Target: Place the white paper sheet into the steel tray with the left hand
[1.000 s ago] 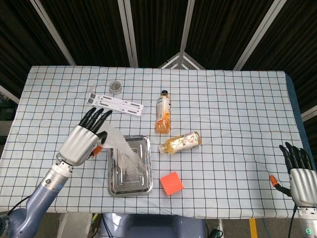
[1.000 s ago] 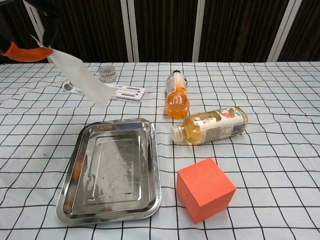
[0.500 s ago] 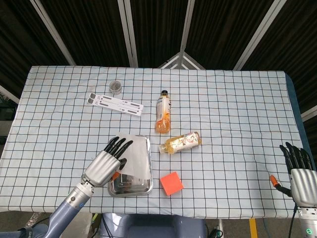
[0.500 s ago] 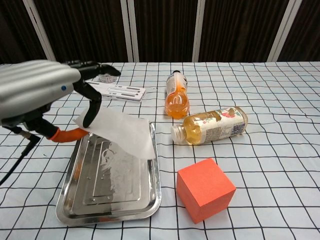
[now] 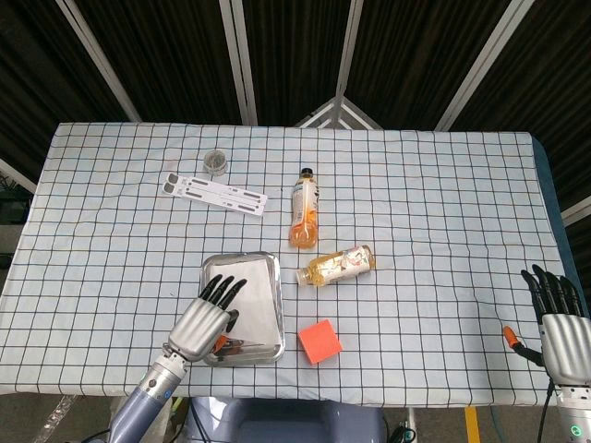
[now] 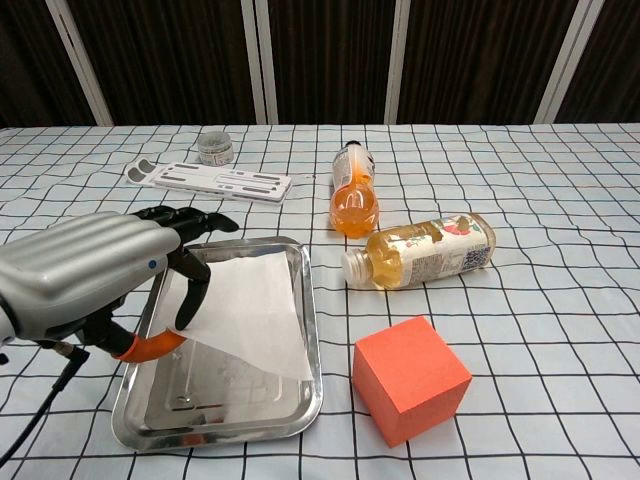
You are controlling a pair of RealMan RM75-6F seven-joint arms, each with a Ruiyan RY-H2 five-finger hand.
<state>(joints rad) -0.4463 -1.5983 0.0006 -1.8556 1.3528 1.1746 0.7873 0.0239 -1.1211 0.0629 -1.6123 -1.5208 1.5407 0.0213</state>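
Note:
The white paper sheet (image 6: 245, 310) (image 5: 254, 293) lies slanted inside the steel tray (image 6: 300, 400) (image 5: 242, 355), its far edge near the tray's back rim. My left hand (image 6: 85, 275) (image 5: 201, 323) hovers over the tray's left side and pinches the sheet's near-left corner between its orange-tipped thumb and a finger. The other fingers are spread over the tray. My right hand (image 5: 559, 318) hangs at the table's far right edge, fingers apart, holding nothing. It does not show in the chest view.
An orange cube (image 6: 410, 378) sits just right of the tray. Two juice bottles (image 6: 352, 190) (image 6: 420, 250) lie behind it. A white slotted strip (image 6: 208, 180) and a small grey cap (image 6: 213, 147) rest at the back left.
My left hand has come down and toward the front with the sheet. The sheet, earlier held high to the tray's left, now lies in the tray. The right hand has stayed still.

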